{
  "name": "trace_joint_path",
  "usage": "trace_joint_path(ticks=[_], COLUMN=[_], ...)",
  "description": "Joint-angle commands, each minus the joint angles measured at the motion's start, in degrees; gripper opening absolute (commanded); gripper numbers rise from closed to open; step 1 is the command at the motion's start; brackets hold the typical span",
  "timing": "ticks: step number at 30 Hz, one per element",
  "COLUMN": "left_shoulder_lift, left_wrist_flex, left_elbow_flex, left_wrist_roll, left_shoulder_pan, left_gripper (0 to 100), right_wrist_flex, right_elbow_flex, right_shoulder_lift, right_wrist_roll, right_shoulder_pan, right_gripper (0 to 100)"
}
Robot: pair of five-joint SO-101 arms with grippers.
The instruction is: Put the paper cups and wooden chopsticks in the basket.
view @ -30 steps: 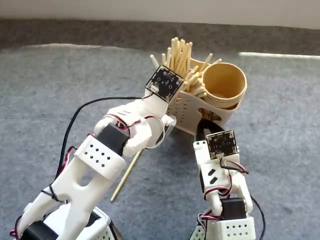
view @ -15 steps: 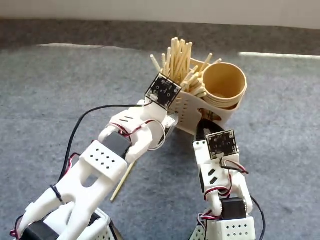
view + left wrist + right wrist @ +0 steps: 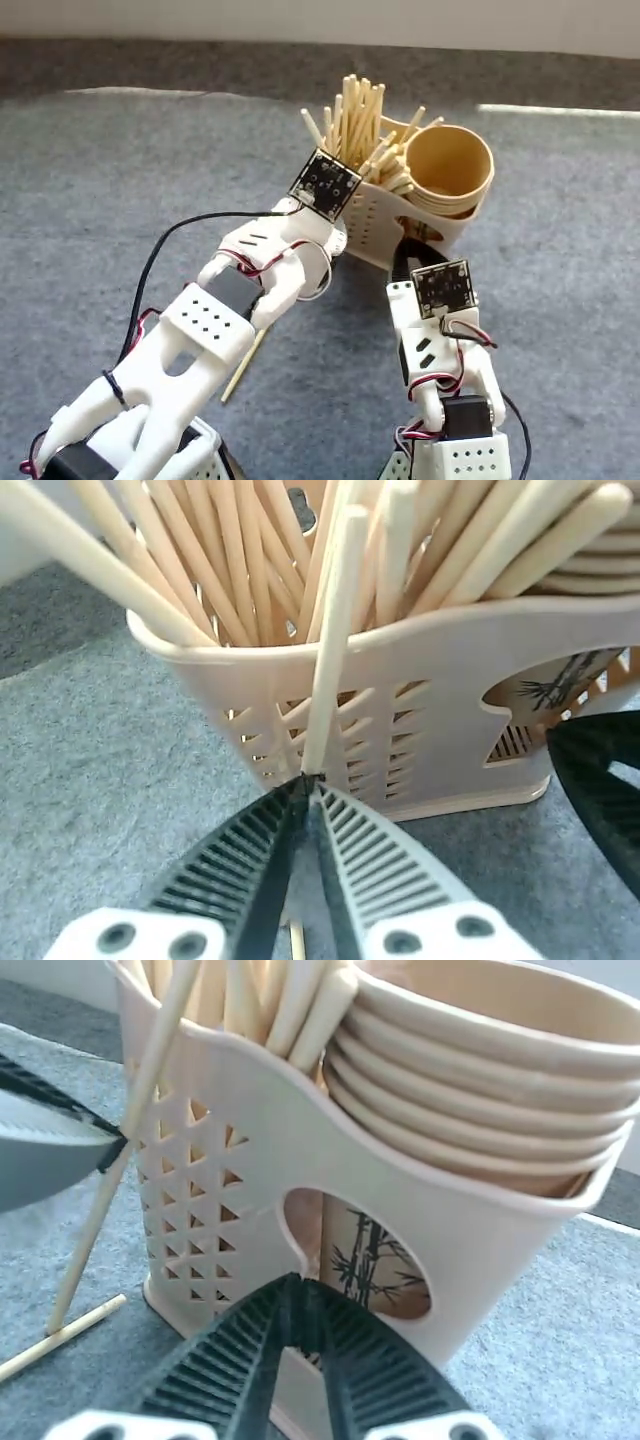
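Observation:
My left gripper (image 3: 306, 780) is shut on a wooden chopstick (image 3: 330, 640) that stands nearly upright against the outside wall of the beige basket (image 3: 450, 680). In the right wrist view the same chopstick (image 3: 150, 1070) slants from the basket's rim down to the carpet, pinched by the left gripper (image 3: 110, 1145). A bundle of chopsticks (image 3: 360, 110) stands in one compartment of the basket (image 3: 375, 225). Stacked paper cups (image 3: 450, 160) fill the other. My right gripper (image 3: 295, 1285) is shut on nothing, close in front of the basket wall (image 3: 240, 1110) below the cups (image 3: 480, 1070).
Another chopstick (image 3: 248, 358) lies loose on the grey carpet under the left arm, its end showing near the basket's base (image 3: 60, 1338). Both arms crowd the basket's near side. Open carpet lies to the left and right.
The left arm has pushed a little forward and its wrist has come closer to the basket, and its gripper has closed on the chopstick. The right arm has not moved.

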Motion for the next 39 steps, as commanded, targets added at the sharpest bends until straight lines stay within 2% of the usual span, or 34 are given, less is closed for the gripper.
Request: trace_joint_path(ticks=[1, 12, 23, 27, 30, 32, 39], left_shoulder_lift=[-2.6, -17.0, -30.1, -28.1, -24.0, -20.1, -4.7], left_wrist_flex=[2.2, 15.3, 18.8, 20.3, 19.6, 16.7, 6.0], left_elbow_flex=[-1.8, -4.4, -7.0, -8.1, -7.4, -7.1, -7.4], left_wrist_roll=[0.3, 0.3, 0.5, 0.6, 0.6, 0.6, 0.4], left_shoulder_pan=[-0.2, -0.4, -0.3, 1.2, 2.1, 2.7, 2.7], left_gripper=[1, 1, 1, 1, 9, 13, 13], right_wrist_flex=[-1.9, -1.9, -1.9, -1.9, -1.9, -1.9, -1.9], right_elbow_flex=[4.7, 4.7, 4.7, 4.7, 4.7, 4.7, 4.7], right_shoulder_lift=[-1.1, -1.1, -1.1, -1.1, -1.1, -1.1, -1.1], right_wrist_roll=[-0.1, -0.1, -0.1, -0.1, -0.1, -0.1, -0.1], right_shoulder_pan=[0.6, 0.6, 0.6, 0.6, 0.6, 0.6, 0.6], right_gripper=[0.5, 0.5, 0.5, 0.5, 0.5, 0.5, 0.5])
